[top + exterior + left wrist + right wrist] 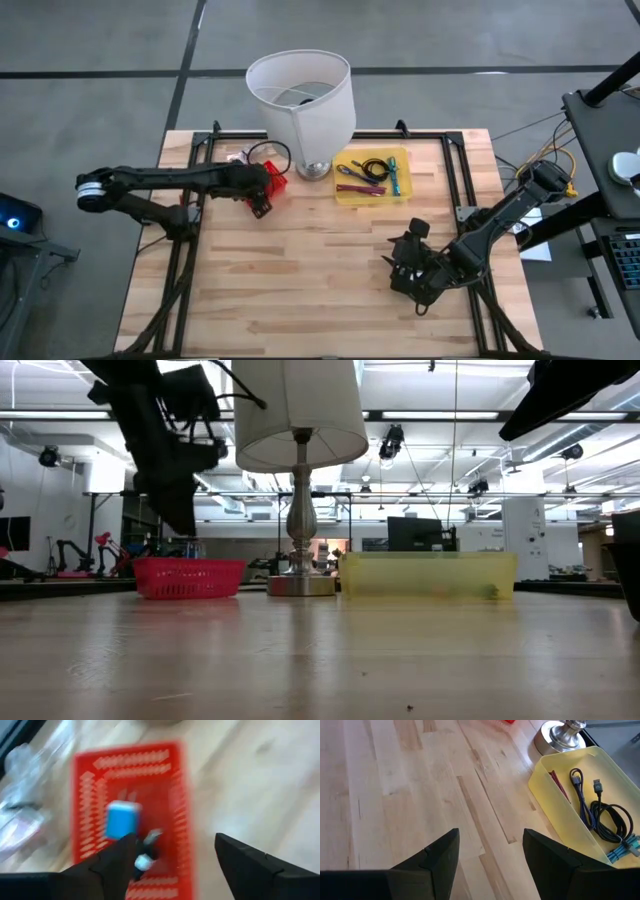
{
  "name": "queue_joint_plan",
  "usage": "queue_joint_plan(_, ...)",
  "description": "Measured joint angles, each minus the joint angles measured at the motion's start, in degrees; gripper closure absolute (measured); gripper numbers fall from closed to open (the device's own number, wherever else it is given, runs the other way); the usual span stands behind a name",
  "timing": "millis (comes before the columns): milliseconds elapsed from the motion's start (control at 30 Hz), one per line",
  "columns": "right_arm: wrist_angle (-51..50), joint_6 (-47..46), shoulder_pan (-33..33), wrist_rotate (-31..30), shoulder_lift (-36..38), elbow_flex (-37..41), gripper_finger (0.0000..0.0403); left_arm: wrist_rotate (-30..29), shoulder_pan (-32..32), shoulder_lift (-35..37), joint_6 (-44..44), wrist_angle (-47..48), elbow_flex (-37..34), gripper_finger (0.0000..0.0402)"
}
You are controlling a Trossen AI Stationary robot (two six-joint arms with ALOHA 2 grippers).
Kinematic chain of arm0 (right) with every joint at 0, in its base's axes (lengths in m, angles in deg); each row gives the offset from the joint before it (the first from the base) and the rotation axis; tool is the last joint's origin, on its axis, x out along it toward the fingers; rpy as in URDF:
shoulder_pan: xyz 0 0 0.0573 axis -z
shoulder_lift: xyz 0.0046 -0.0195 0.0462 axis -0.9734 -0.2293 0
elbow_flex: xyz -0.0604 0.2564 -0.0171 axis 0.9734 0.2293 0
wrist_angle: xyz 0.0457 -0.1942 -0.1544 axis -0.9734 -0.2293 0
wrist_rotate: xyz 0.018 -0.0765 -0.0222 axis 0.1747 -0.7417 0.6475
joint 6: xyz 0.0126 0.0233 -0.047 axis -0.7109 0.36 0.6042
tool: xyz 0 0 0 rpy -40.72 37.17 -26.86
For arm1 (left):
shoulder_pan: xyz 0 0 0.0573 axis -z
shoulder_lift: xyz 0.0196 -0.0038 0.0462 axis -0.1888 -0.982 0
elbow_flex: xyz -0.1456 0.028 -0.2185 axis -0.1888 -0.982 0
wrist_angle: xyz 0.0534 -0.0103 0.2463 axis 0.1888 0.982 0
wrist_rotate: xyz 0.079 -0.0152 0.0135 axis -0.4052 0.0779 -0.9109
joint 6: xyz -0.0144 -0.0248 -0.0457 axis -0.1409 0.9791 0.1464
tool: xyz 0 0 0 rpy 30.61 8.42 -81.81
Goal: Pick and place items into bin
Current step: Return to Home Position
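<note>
1. Wooden table: fills the centre of the high view, with a black frame along its edges.

2. White-shaded lamp: stands at top centre of the table on a metal base, between the two bins.

3. Left arm: reaches in from the left edge of the high view towards the lamp. The left gripper hangs over the red bin; the low view shows it raised clear of the bin, at upper left. Its fingers are spread apart and hold nothing.

4. Right arm: enters from the right edge and bends down to lower centre-right of the high view. The right gripper sits low over bare wood, well apart from both bins. Its fingers are parted and empty.

5. Yellow bin: just right of the lamp base. It is one open space.
- Coiled black cable: in the middle.
- Teal cable: at the bin's right end in the high view.
- Two purple sticks: along the bin's lower edge in the high view.

6. Red bin: just left of the lamp base.
- Blue charger adapter: inside, near the middle.
- Dark item: inside, beside the blue one; too blurred to identify.
</note>
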Motion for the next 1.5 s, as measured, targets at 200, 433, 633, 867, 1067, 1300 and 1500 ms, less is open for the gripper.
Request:
queue_joint_plan(200, 0.0, 0.0, 0.0, 0.0, 0.0, 0.0, 0.0197, 3.9, 2.4, 5.7, -1.0, -4.0, -0.3, 0.0224)
queue_joint_plan(433, -0.2, 0.0, 0.0, 0.0, 0.0, 0.0, 0.0197, 14.7, 4.5, 13.5, -2.7, -18.6, -4.1, 0.0354)
queue_joint_plan(633, -0.1, -1.6, 0.0, 0.0, 0.0, 0.1, 0.0197, 15.8, 8.0, 21.2, 0.6, -46.1, -14.9, 0.0392)
queue_joint_plan(867, -0.1, -1.7, 0.0, 0.0, 0.0, 0.1, 0.0197, 15.6, 12.7, 32.7, 2.0, -58.5, -27.5, 0.0401)
queue_joint_plan(1067, -0.1, -1.4, 0.0, 0.0, 0.0, 0.1, 0.0197, 13.2, 13.5, 43.7, 2.0, -59.4, -33.6, 0.0401)
queue_joint_plan(1300, 0.0, -14.1, 0.4, -4.2, 0.1, 0.2, 0.0197, 12.4, 13.5, 56.0, -2.4, -60.0, -39.5, 0.0401)
queue_joint_plan(1500, 0.6, -21.6, 1.2, -16.5, 0.2, 1.1, 0.0198, 10.5, 13.5, 65.4, -2.3, -59.2, -44.5, 0.0402)
